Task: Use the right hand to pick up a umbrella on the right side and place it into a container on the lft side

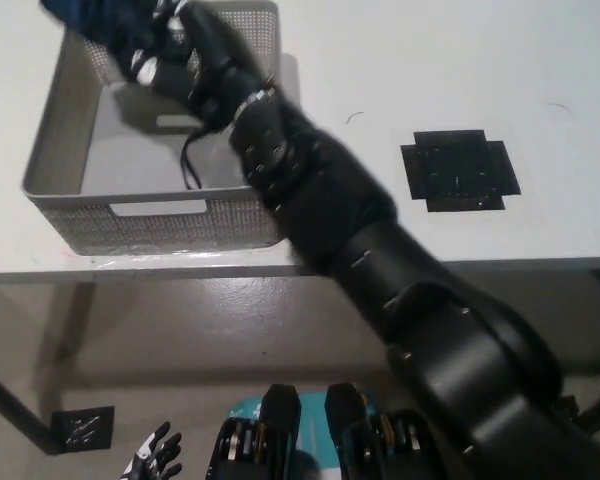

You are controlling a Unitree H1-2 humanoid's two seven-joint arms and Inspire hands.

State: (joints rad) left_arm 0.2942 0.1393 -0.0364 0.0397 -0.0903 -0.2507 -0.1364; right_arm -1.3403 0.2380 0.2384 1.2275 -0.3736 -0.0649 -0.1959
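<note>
My right hand clamped round dark blue umbrella over grey basket, strap dangling inside; my forearm crosses basket's right wall; black mat right of basket; left hand low, fingers spread

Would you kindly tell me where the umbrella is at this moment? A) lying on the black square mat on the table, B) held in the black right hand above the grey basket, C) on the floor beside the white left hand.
B: the right hand grips the dark blue umbrella over the basket, its strap dangling inside.
</note>
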